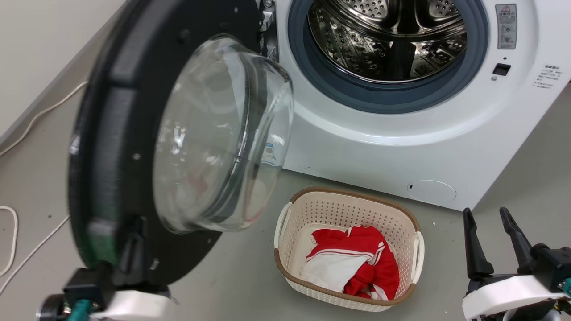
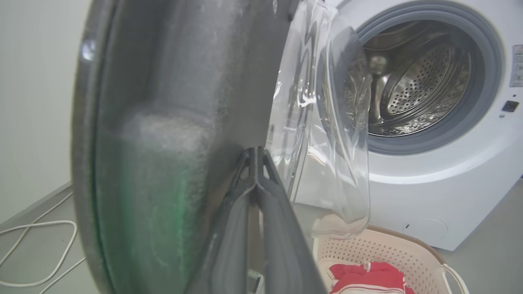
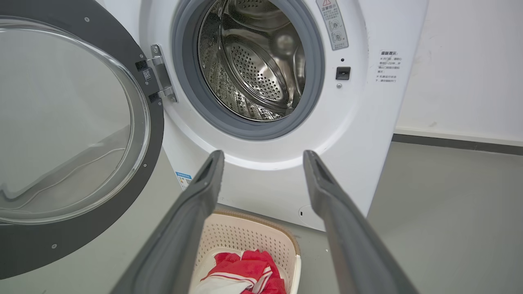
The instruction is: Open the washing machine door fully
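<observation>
The washing machine (image 1: 379,147) stands white at the back with its steel drum (image 1: 388,35) exposed. The washing machine door (image 1: 111,133) is swung out to the left on its hinge (image 3: 161,73), its black inner face and clear glass bowl (image 1: 218,133) turned toward me. My left gripper (image 1: 134,236) is at the door's lower rim, shut, fingertips together and lying against the door's inner face (image 2: 163,102) beside the bowl; the left wrist view shows my left gripper (image 2: 255,152) with nothing between its fingers. My right gripper (image 1: 485,210) hangs open at the lower right, clear of the machine (image 3: 359,134).
A cream laundry basket (image 1: 348,209) with red and white cloth (image 1: 357,263) sits on the grey floor in front of the machine, just right of the door. White cables (image 1: 26,249) lie on the floor at the left, near a pale wall (image 1: 35,44).
</observation>
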Robot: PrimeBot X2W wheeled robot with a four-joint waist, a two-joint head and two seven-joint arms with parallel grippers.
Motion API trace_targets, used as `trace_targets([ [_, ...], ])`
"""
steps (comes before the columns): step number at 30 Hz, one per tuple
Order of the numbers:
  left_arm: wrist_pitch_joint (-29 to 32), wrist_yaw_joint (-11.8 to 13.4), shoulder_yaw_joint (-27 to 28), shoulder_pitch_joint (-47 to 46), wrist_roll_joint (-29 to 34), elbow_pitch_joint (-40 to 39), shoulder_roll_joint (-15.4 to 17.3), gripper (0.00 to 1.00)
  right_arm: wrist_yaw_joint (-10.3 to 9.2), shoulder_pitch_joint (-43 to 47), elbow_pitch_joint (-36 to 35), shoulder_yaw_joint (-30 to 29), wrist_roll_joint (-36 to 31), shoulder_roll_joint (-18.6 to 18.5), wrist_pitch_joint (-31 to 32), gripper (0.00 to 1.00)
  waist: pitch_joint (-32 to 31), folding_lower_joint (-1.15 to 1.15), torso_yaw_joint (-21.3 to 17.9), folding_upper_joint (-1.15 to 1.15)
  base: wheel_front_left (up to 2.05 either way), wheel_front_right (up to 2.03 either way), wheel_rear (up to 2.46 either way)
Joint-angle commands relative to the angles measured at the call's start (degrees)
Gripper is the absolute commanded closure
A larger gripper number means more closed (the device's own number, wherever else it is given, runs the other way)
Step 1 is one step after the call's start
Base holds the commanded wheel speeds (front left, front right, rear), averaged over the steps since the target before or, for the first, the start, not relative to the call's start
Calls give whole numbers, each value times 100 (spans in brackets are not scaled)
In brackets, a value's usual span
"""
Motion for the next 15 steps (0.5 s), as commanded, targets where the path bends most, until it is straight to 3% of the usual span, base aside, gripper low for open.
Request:
trace_targets([
  [1,-53,39,201,-153,-36,80,139,100,-4,-31,-23,-14,-17,5,5,0,26,0,-27,0,0,0,0],
  [15,-280,-81,1415,-798,-772,1099,735,100,-4,-230,-118,-76,-15,6,-20,0,336,0,-245,0,0,0,0],
])
